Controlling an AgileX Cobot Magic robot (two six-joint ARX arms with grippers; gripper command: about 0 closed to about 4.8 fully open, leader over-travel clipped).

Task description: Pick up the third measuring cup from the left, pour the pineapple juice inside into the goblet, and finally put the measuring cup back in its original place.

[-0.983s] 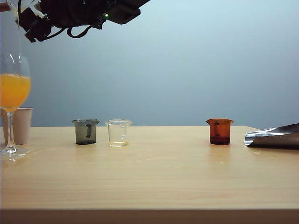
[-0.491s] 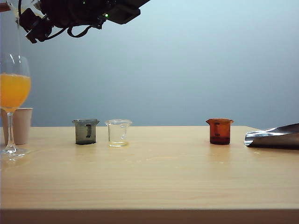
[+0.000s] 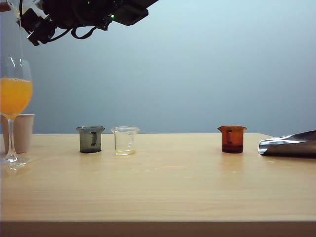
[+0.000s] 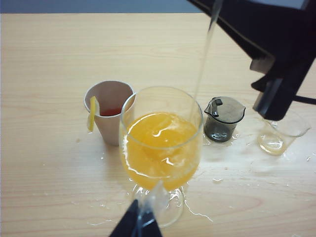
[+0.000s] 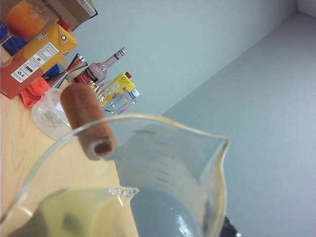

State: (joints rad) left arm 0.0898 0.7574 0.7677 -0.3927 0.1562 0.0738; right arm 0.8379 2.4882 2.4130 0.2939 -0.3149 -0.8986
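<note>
goblet (image 3: 15,111) standing at the table's (image 3: 163,182) left end | paper cup (image 3: 22,132) sitting just behind it | grey cup (image 3: 91,139) and clear cup (image 3: 125,140) sitting side by side right of those | amber cup (image 3: 232,138) standing well apart, further right | metal scoop (image 3: 291,144) lying at the right edge

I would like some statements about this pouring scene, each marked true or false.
1. A thin stream of pineapple juice falls into the goblet. True.
2. The goblet is empty. False: it holds orange-yellow liquid.
3. The right gripper hangs high above the goblet, tilting the third measuring cup. True.
4. The amber measuring cup lies on its side. False: it stands upright.
5. The paper cup stands beside the goblet. True.
6. The left gripper holds the grey measuring cup. False: it is at the goblet's stem.
</note>
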